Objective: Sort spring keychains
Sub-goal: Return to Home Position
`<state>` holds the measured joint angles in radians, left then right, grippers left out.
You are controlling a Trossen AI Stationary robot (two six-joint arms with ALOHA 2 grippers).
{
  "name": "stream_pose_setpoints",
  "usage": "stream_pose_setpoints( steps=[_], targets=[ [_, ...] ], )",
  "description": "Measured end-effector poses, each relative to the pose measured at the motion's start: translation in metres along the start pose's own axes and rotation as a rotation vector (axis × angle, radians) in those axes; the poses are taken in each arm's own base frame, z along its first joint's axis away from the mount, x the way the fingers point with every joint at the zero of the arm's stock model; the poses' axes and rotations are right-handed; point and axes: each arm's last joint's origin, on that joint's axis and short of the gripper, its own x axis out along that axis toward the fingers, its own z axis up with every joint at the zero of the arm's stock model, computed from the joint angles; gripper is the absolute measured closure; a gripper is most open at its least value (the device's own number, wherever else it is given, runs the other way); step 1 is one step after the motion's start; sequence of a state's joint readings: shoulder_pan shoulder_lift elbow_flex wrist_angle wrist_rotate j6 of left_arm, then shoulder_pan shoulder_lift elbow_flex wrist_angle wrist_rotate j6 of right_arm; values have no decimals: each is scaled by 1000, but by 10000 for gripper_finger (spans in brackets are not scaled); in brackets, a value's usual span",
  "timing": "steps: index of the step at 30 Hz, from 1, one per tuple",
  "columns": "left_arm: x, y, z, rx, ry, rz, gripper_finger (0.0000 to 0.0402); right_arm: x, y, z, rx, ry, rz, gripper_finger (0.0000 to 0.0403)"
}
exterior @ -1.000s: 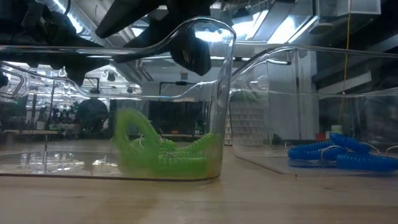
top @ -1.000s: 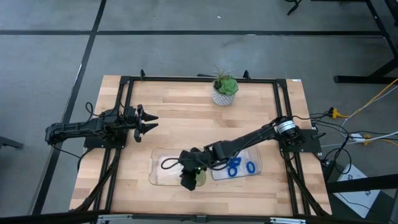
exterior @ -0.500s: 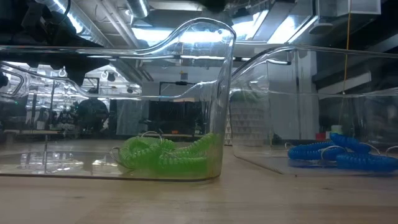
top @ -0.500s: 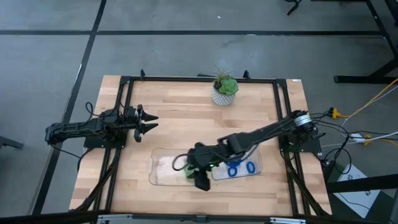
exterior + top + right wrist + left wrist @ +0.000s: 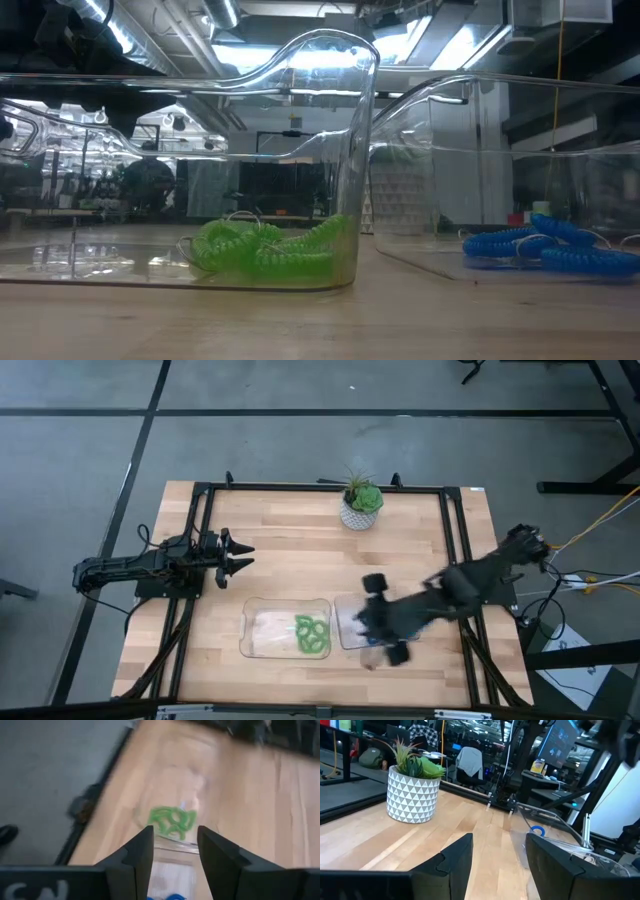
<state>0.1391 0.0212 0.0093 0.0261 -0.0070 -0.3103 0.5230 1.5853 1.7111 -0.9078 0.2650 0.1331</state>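
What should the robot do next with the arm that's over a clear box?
Probably swing the right gripper back to its side and rest: it is open and empty, the green spring keychains lie in the left bin, the blue spring keychains in the right bin. The left gripper waits at the left edge.

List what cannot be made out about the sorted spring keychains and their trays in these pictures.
- High view: the blue spring keychains are hidden under the right arm, which also covers most of the right tray.
- All views: the green spring keychains lie tangled in one heap, too small and overlapped to count.
- Right wrist view: the blue ones are cut off by the picture's edge.
- Low view: the right arm doesn't show.
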Motion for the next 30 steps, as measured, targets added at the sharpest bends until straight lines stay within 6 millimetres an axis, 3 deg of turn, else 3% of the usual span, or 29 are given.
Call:
stream_pose_setpoints(
  steps=[6, 12, 17, 23, 30],
  targets=[
    [0, 0, 0, 0, 0, 0, 224, -68, 3, -16, -171, -154, 77, 252],
    [0, 0, 0, 0, 1, 0, 224, -95, -16, -75, -78, -310, 101, 251],
    [0, 0, 0, 0, 0, 0, 224, -101, -30, -131, 27, -501, 134, 251],
    [0, 0, 0, 0, 0, 0, 224, -97, -40, -183, 101, -691, 140, 251],
    [0, 0, 0, 0, 0, 0, 224, -68, -48, -228, 231, -671, -176, 251]
  ],
)
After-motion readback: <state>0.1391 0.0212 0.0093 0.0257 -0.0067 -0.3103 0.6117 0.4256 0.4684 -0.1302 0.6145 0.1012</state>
